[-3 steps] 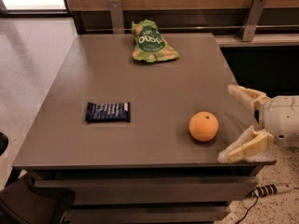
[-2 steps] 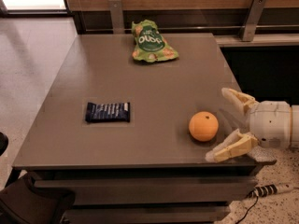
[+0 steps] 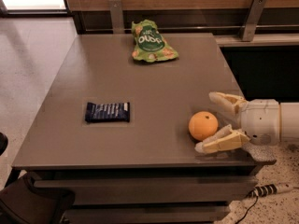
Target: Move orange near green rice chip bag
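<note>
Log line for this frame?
phase: pre-grasp | gripper: open, flanking orange, right edge of table | green rice chip bag: far edge

The jaws flank the orange [image 3: 203, 125] at the table's [image 3: 159, 90] front right; chip bag [image 3: 151, 43] behind, wrapper [image 3: 107, 112] left.

Dark blue wrapper [image 3: 107, 112], maybe snack bar, on table [image 3: 163, 97].

Gripper [image 3: 205, 123] at the table's [image 3: 154, 87] right front corner, fingers spread either side of the orange [image 3: 201, 124]; contact with the fruit indeterminate. Arm [image 3: 286, 122] cut off at right edge. Dark blue wrapper [image 3: 107, 111]: white print illegible. Black object [image 3: 32, 204], bottom left, cropped and unidentifiable. Power strip [image 3: 271, 189] partly hidden behind the table.
</note>
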You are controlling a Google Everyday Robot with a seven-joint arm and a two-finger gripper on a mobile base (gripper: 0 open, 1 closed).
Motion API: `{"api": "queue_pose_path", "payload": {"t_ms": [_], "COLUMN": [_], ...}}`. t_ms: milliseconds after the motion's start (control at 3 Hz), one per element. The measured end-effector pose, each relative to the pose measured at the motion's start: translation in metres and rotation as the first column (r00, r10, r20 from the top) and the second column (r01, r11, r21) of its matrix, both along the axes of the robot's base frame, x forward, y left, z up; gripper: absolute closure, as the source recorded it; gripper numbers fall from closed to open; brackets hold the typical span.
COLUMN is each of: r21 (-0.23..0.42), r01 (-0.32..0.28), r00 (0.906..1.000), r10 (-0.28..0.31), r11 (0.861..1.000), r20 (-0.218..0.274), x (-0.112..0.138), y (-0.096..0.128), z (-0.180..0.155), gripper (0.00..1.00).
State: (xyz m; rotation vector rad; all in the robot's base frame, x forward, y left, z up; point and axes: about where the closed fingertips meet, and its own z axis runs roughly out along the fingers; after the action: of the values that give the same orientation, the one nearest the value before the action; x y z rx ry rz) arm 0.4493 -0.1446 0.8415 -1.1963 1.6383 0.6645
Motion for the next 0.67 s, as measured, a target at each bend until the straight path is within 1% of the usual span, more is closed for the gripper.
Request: {"api": "queue_pose_path", "payload": {"t_ms": [333, 667], "r21": [-0.004, -0.004], "r01": [0.002, -0.002], "r00": [0.9996, 0.9996], "r10": [-0.002, 0.002], "r11": [1.000, 1.000], "r20": [-0.029, -0.026], "x": [-0.0035, -0.0034], "y": [-0.0002, 0.0018], "z": [-0.0092, -0.0080], "gripper": [0.41, 0.64]}}
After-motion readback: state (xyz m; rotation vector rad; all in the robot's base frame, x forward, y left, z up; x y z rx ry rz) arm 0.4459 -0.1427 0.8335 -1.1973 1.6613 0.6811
